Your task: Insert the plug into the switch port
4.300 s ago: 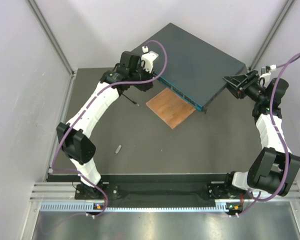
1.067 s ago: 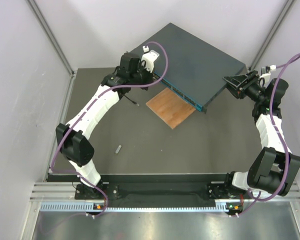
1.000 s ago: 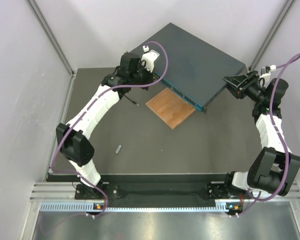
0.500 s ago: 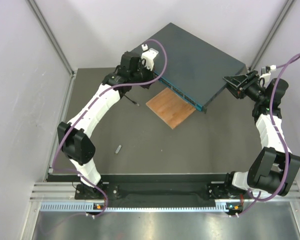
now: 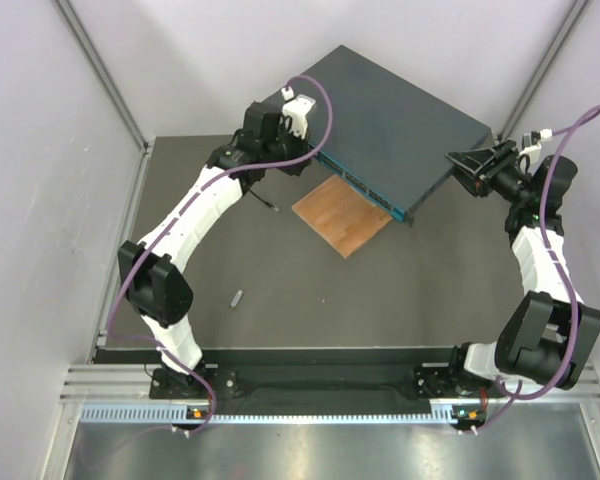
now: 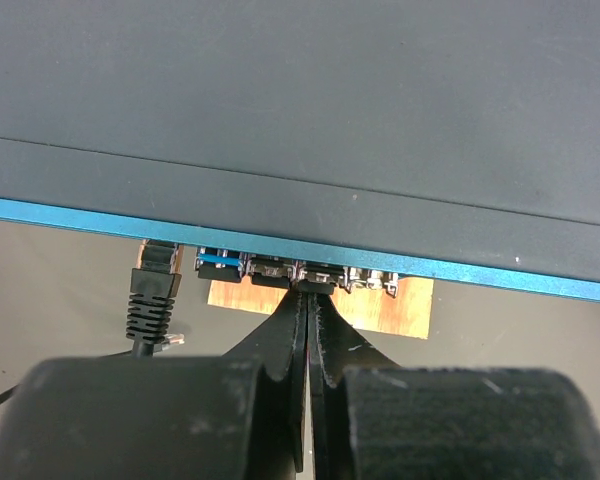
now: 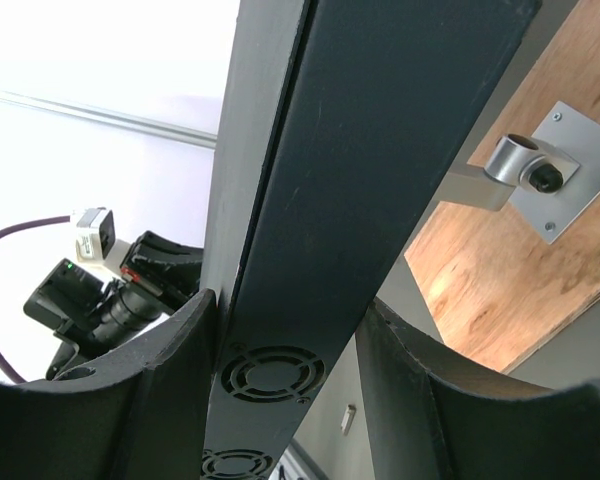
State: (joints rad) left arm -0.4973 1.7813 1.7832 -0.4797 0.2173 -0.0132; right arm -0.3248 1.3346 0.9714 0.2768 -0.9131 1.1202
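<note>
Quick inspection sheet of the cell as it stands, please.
Surface: dark matte table.
Job's things: switch, front edge over a wooden board; black plug at a port left of the claw tips, seating unclear.
Clutter: small grey piece on the table.
Claws: left claw shut, tips at the port row; right claw closed on the switch's side.
Cables: purple cables looped along both arms.
Surroundings: white walls, metal posts.

Left claw, squeezed closed, blocks the socket right ahead of it on the switch; can't tell if anything's pinched inside.
</note>
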